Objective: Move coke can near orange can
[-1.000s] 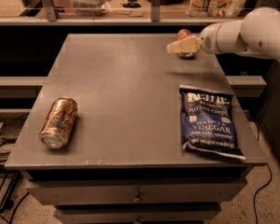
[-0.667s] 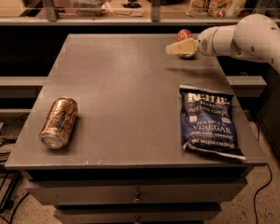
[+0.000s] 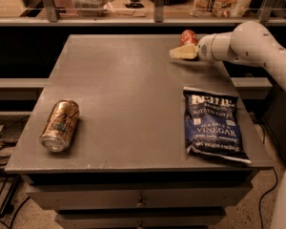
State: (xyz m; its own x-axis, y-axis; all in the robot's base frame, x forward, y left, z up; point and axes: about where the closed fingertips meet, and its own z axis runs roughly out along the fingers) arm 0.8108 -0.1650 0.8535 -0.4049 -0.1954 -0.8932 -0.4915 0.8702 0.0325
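The coke can [image 3: 188,36], small and red, lies on its side at the far right edge of the grey table [image 3: 128,85], partly hidden behind my gripper. My gripper [image 3: 182,53], cream-coloured at the end of the white arm, reaches in from the right and sits just in front of the coke can, low over the table. The orange can [image 3: 60,124], copper-orange with dark markings, lies on its side near the table's front left corner, far from the coke can and the gripper.
A blue bag of salt and vinegar chips [image 3: 213,123] lies flat at the front right of the table. A shelf [image 3: 148,18] with assorted items runs behind the table. Drawers sit below the front edge.
My gripper has shifted slightly left and down beside the coke can. The cans and the chip bag have not moved.
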